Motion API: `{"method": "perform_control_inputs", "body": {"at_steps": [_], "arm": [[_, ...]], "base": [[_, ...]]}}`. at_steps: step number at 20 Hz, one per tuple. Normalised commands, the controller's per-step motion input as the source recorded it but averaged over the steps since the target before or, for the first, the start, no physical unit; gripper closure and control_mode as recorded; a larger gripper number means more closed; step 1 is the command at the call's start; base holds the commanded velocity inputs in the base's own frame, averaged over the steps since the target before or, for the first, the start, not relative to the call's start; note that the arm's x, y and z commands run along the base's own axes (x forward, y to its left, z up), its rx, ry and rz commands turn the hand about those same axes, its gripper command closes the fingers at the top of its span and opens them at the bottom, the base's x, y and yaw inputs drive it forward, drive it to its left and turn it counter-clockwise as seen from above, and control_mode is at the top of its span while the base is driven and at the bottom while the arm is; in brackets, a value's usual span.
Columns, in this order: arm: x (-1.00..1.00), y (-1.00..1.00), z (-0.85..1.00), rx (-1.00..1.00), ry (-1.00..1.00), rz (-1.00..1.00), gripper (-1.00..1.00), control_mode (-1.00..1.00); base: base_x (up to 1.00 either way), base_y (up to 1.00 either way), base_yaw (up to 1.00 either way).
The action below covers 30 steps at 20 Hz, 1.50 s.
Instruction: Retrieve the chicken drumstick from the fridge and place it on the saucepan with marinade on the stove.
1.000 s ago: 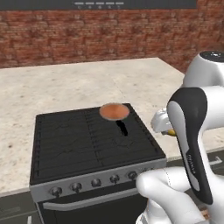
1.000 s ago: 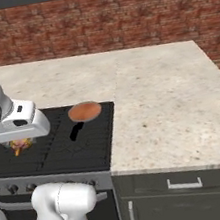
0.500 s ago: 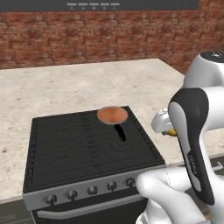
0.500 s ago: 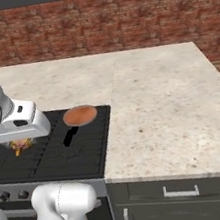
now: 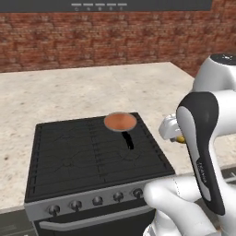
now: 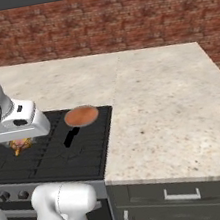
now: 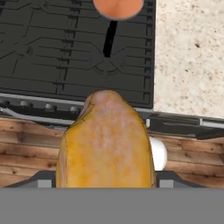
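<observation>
Clamped in the claw (image 7: pixel 105 181) is the chicken drumstick (image 7: pixel 106 140), a golden-brown lump that takes up the lower middle of the hand view, with the jaws standing fairly wide on either side of it, so the meat is held and not loose. Its long axis runs straight out along the claw, the broad end down between the jaws and the narrower rounded end pointing forward towards the stove (image 7: pixel 65 57). From the right base view a bit of yellow-brown meat shows just under the white hand, hanging over the near left part of the black grates. So the fetching looks finished: the drumstick is out of the fridge and has been brought to the cooktop. What is left, as I judge it, is the carry across and the drop. The saucepan with marinade (image 5: pixel 120 121) sits at the back right of the stove, near the edge where the counter (image 6: pixel 167 107) begins, its short black handle pointing back towards the front of the stove. In the hand view the pan lies well ahead of the drumstick's tip, with bare grate between, so the meat is not yet over it, and nothing has been set down in the orange-brown sauce.
</observation>
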Motion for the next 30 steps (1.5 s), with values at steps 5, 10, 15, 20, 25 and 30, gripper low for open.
{"method": "perform_control_inputs", "body": {"at_steps": [5,10,15,20,25,30], "arm": [[0.0,0.0,0.0,0.0,0.0,0.0,1.0,1.0],[0.94,0.0,-0.02,0.0,0.0,0.0,1.0,-1.0],[1.0,0.0,-0.15,0.0,0.0,0.01,1.0,-1.0],[1.0,0.0,-0.27,0.0,0.03,0.01,1.0,-1.0],[0.93,0.0,-0.34,0.0,0.06,0.0,1.0,-1.0],[0.72,0.01,-0.21,0.0,0.03,0.0,1.0,-1.0]], "base": [[0.63,0.0,0.04],[0.0,0.0,0.0],[0.0,0.0,0.0],[0.0,0.0,0.0],[0.0,0.0,0.0],[0.0,0.0,0.0]]}}
